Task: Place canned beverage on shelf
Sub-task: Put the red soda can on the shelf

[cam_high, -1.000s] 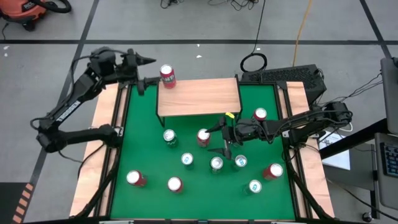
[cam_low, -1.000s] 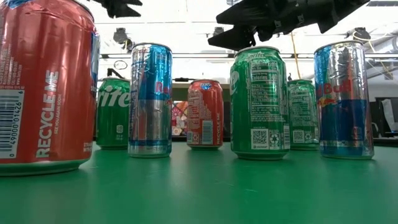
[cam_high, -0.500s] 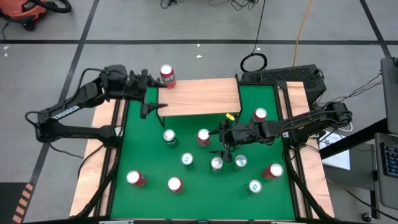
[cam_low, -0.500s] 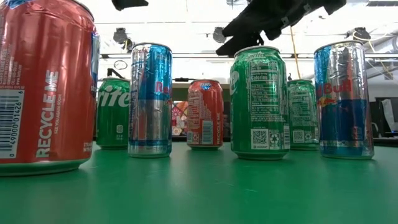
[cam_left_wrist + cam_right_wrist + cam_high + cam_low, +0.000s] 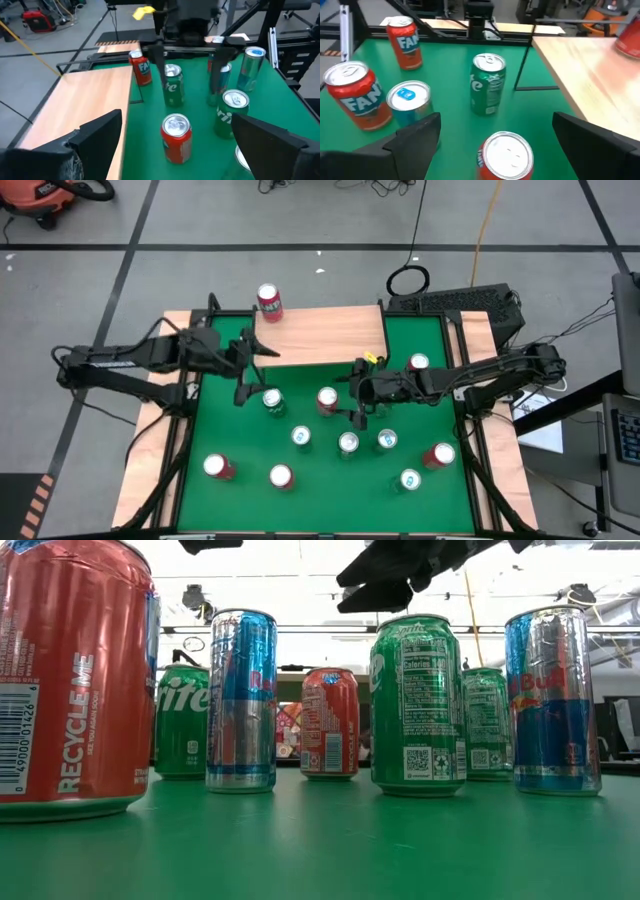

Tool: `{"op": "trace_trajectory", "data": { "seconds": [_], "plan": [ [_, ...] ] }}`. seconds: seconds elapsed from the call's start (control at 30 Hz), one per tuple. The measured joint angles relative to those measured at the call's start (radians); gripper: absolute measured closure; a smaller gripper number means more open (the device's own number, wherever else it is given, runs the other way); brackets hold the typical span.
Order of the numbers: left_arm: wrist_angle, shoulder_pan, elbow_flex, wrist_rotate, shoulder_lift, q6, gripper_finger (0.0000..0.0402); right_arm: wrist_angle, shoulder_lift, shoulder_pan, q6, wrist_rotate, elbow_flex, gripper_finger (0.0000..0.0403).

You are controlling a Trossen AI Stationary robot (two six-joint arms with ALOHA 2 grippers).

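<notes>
Left end effector: jaws wide, carrying nothing. It has swung away from the red can on the far left corner of the shelf and dropped over the green bench, now hovering just beside the green can near the shelf's front edge. Reading: one can is already delivered, and this arm is lining up another.

Right end effector: also spread open and empty, held above the bench just beside the red-and-white can (its wrist view shows that can's top between the fingers). It has edged only slightly toward the shelf over the last second.

- Shelf: stands at the far side of the bench, the one red can upright on it.
- Bench: about ten cans remain standing, none tipped.
- Both arms now crowd the same two neighbouring cans; I judge a clash possible if both descend together.
</notes>
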Motion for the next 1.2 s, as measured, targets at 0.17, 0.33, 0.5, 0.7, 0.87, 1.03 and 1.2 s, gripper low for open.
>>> {"op": "trace_trajectory", "data": {
  "seconds": [0.17,0.33,0.5,0.7,0.87,1.03,1.2],
  "plan": [
    [0.108,-0.074,-0.1,-0.073,0.0,-0.04,0.0031,-0.02,0.0,-0.027,0.011,-0.023,0.0,0.0028],
    [0.175,-0.131,-0.171,-0.14,0.0,-0.077,0.0031,-0.051,0.031,-0.059,0.008,-0.096,0.001,0.0028],
    [0.278,-0.189,-0.237,-0.196,0.0,-0.101,0.0031,-0.042,0.101,-0.075,-0.008,-0.124,0.001,0.0028],
    [0.358,-0.243,-0.289,-0.244,0.0,-0.102,0.0031,-0.029,0.152,-0.099,-0.011,-0.12,0.001,0.0028],
    [0.359,-0.264,-0.302,-0.306,0.009,-0.137,0.0031,-0.028,0.155,-0.119,-0.008,-0.125,0.001,0.0028],
    [0.366,-0.27,-0.302,-0.345,0.033,-0.153,0.0031,0.004,0.188,-0.138,0.035,-0.227,0.001,0.0028],
    [0.39,-0.27,-0.302,-0.347,0.074,-0.153,0.0031,0.035,0.252,-0.137,0.028,-0.229,0.001,0.0028]
  ]
}}
